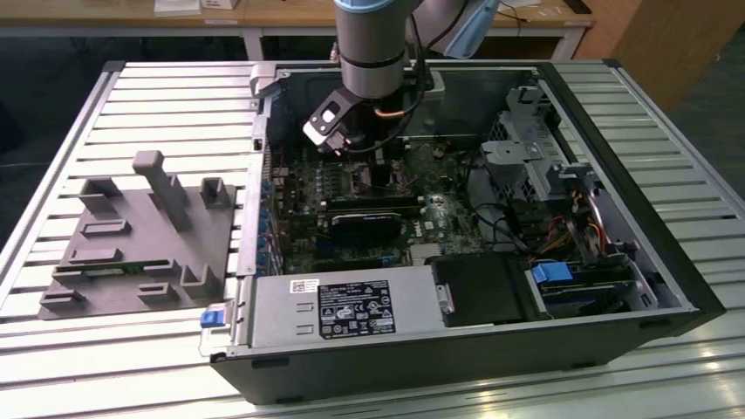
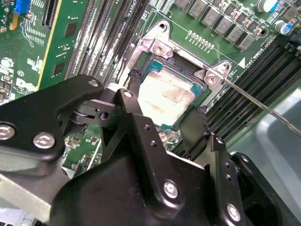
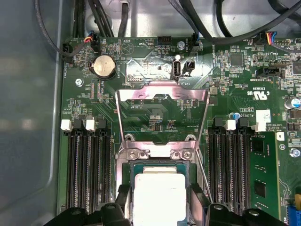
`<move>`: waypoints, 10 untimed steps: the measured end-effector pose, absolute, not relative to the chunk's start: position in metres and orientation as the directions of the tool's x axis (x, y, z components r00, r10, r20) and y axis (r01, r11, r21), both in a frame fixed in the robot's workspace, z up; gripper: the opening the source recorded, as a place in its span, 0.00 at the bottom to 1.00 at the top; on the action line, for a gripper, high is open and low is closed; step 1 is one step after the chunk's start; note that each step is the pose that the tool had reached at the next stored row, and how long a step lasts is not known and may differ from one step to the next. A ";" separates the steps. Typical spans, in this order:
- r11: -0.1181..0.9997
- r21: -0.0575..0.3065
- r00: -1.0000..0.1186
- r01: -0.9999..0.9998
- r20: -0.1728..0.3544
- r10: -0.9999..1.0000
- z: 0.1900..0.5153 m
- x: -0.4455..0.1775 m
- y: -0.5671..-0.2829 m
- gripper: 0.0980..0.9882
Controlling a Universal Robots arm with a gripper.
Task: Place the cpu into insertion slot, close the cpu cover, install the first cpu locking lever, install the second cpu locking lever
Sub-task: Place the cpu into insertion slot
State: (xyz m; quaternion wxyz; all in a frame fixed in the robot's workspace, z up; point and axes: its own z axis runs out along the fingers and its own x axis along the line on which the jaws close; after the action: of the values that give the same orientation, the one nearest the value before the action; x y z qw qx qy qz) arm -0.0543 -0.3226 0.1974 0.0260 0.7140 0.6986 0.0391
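Observation:
The cpu [image 3: 159,195], a flat square chip with a silver-grey top, lies inside the insertion slot [image 3: 157,165] on the green motherboard. My gripper [image 3: 159,207] straddles it, with one black finger [image 2: 133,80] beside one edge and the other finger [image 2: 197,117] beside the opposite edge. In the second wrist view the cpu [image 2: 164,94] sits level in the insertion slot [image 2: 156,47], with my gripper [image 2: 165,96] over it. The cpu cover [image 3: 162,92], a silvery frame with a square window, stands swung up from its hinge. A thin lever rod [image 2: 263,109] sticks out beside the slot. In the exterior view my gripper [image 1: 370,170] reaches down into the open computer case.
Long black memory slots [image 3: 87,169] run on both sides of the socket. Black cables [image 3: 202,19] cross the case above the board. A power supply [image 1: 338,310] and drive cage [image 1: 547,166] border the motherboard. A grey fixture [image 1: 140,236] lies on the slatted table at the exterior view's left.

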 end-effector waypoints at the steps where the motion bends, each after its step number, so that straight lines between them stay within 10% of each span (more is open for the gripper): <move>1: -0.022 0.092 0.021 0.996 0.019 1.000 0.199 -0.054 -0.323 0.58; 10: -0.022 0.092 0.021 0.996 0.019 1.000 0.213 -0.054 -0.323 0.58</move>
State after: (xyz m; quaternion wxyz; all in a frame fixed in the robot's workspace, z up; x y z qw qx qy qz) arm -0.0543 -0.3226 0.2130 0.0260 0.7139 0.6986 0.0390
